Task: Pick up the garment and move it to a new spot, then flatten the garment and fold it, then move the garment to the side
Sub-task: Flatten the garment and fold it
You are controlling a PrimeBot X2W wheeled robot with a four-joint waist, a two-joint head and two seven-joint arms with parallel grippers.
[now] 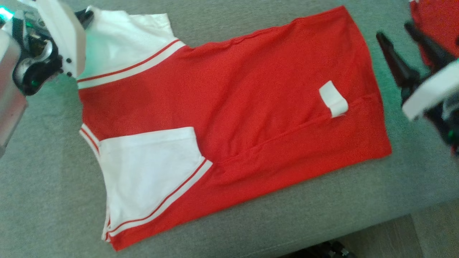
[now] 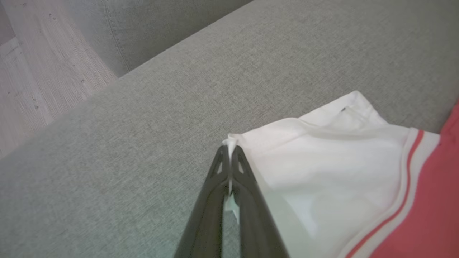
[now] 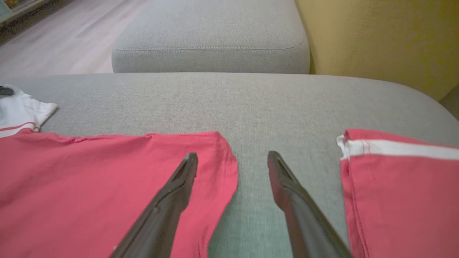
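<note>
Currently the garment (image 1: pixel 233 107) is spread across the middle of the frame on the grey cushion (image 1: pixel 43 200). Only its white sleeve tip (image 2: pixel 233 139), upper left, is pinched by the closed left gripper (image 2: pixel 229 150) and may be lost on lifting; the right gripper (image 3: pixel 232 154) is held open, empty.

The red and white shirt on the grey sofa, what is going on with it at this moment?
The robot works on the shirt, which lies spread flat on the sofa cushion. Its left tool is shut on the corner of a white sleeve. Its right tool is open at the hem corner on the opposite end, holding nothing. Another red garment lies apart, further to the right.
</note>
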